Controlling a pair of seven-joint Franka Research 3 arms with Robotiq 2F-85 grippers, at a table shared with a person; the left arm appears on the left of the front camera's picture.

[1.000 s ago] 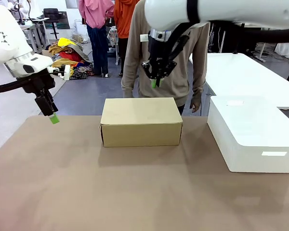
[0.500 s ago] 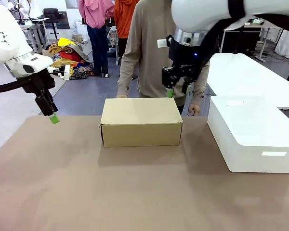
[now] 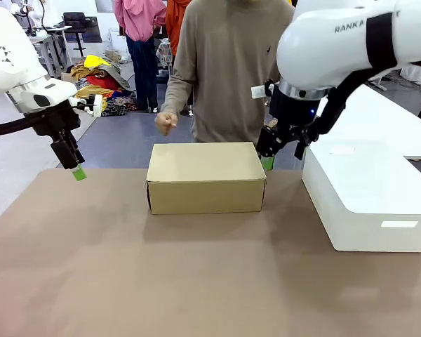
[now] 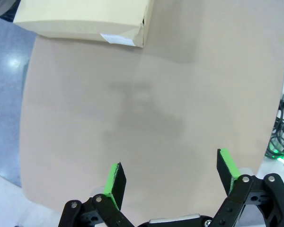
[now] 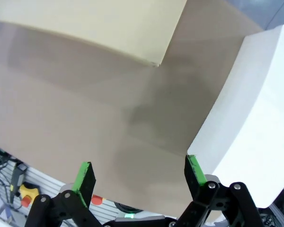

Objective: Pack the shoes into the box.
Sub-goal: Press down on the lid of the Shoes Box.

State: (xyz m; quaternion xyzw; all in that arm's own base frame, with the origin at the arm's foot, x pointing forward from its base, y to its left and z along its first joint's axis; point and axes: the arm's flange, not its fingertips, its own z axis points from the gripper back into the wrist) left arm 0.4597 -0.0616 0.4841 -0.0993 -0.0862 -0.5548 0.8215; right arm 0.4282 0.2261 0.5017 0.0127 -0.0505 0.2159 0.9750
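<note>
Now the right pincer (image 3: 268, 159) has swung away from above the box (image 3: 206, 177) and come down beside its far right corner, and its jaws, near shut a second ago, stand wide with nothing between the green pads, as the right wrist view confirms (image 5: 138, 177). The box sits shut, lid flat, in the middle of the counter (image 3: 196, 274), so the shoes, which I cannot see anywhere, are presumably inside; I would judge the packing done or nearly so, the arm pulling back after pressing the lid down. The left pincer (image 3: 77, 170) has kept its place, off to the left of the box and above the counter's far left edge, also spread wide and empty (image 4: 170, 177). Just right of the box, with a gap of bare counter between, lies a large white bin (image 3: 368, 200) with its open side up. Behind the box stands a person in a beige sweater (image 3: 228, 70), who has shifted to the left, one hand (image 3: 166, 123) now raised in a loose fist above the box's far left corner. The counter is a plain brown sheet, smooth and matte. Farther behind the box is grey floor, a heap of coloured clothes (image 3: 98, 81), two other people and white tables.
</note>
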